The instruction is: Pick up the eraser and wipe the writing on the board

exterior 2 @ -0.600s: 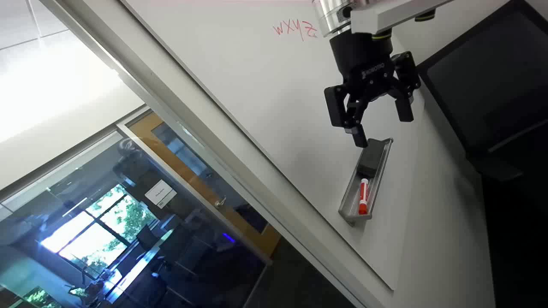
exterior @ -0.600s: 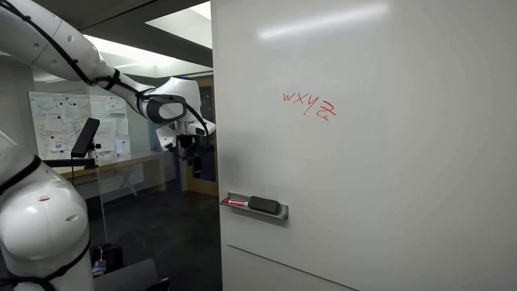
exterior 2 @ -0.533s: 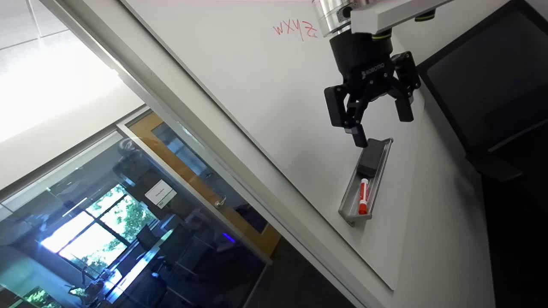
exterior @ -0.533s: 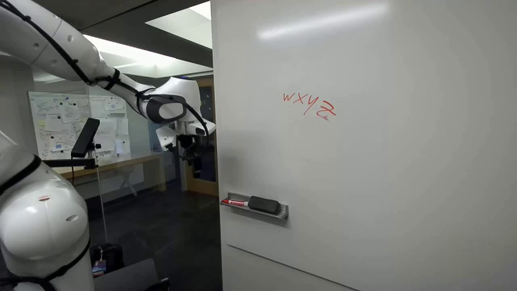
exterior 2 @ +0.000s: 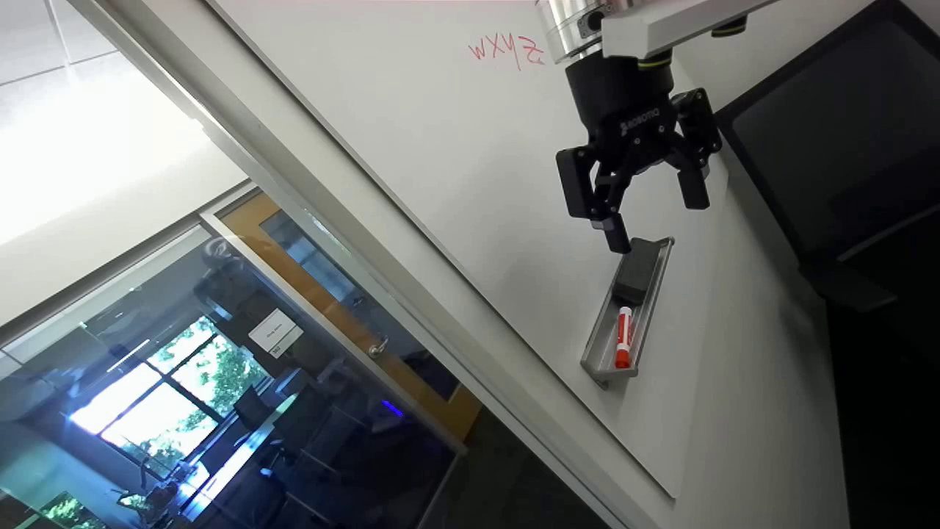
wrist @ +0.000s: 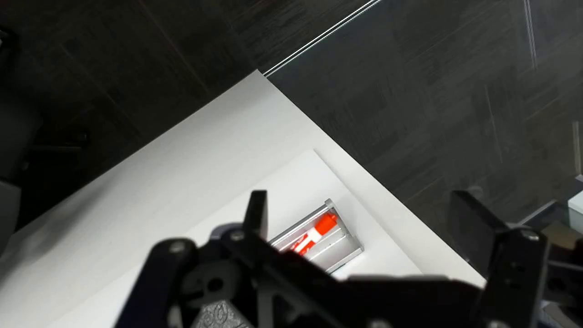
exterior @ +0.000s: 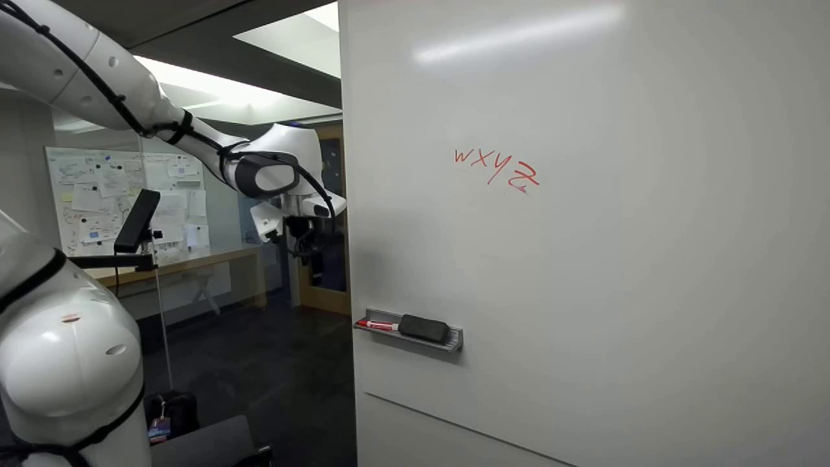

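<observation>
The dark eraser (exterior: 423, 329) lies in the grey ledge on the white board (exterior: 616, 259), as it also does in an exterior view (exterior 2: 637, 272). The red writing (exterior: 524, 174), "wxyz", is higher on the board and also shows in an exterior view (exterior 2: 507, 48). My gripper (exterior 2: 657, 217) is open and empty, pointing down, apart from the eraser and above ledge height. In the wrist view my gripper (wrist: 362, 200) has its fingers wide apart with nothing between them. Its body hides most of the ledge there. A grey patterned patch shows through the linkage; I cannot tell if it is the eraser.
The grey ledge (exterior: 456, 342) also holds a red marker (exterior: 379, 325), end to end with the eraser; the marker also shows in the wrist view (wrist: 316, 233). The board's side edge stands near the arm. A dark screen (exterior 2: 844, 139) stands beside the board in an exterior view.
</observation>
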{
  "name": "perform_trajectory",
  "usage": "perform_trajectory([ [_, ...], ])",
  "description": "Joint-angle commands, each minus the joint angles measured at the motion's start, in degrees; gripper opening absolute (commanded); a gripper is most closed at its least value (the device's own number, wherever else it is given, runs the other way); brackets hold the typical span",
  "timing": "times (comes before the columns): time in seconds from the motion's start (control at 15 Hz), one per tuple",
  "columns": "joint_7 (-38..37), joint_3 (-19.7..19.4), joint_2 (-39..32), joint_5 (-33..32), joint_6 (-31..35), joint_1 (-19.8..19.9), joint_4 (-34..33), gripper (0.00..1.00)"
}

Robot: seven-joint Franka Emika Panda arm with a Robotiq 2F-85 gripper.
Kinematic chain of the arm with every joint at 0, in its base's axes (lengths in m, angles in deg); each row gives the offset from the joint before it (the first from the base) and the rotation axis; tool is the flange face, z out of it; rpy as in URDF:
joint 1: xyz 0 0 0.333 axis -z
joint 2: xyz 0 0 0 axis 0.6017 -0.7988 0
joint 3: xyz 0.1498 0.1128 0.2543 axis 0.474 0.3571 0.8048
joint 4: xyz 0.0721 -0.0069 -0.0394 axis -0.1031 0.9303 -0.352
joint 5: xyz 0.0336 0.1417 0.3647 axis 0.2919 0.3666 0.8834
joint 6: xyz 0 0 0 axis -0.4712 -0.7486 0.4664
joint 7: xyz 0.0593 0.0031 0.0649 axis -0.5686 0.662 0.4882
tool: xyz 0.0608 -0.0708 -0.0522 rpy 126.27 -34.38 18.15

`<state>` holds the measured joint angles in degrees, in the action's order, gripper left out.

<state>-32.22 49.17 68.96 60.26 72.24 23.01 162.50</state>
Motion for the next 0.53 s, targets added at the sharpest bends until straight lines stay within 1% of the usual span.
perform_trajectory([
  [0.0, -0.18, -0.30, 0.00, -0.27, -0.13, -0.26, -0.09, 1.00],
  [0.07, -0.18, -0.30, 0.00, -0.27, -0.13, -0.26, -0.09, 1.00],
  [0.13, -0.32, -0.38, 0.08, -0.18, 2.04, 0.32, 0.53, 1.00],
  [0.33, -0.79, -1.40, -0.89, 0.77, 10.23, 1.93, 3.40, 1.00],
  [0.47, -1.53, -1.98, -2.12, 1.08, 17.03, 3.05, 6.03, 1.00],
])
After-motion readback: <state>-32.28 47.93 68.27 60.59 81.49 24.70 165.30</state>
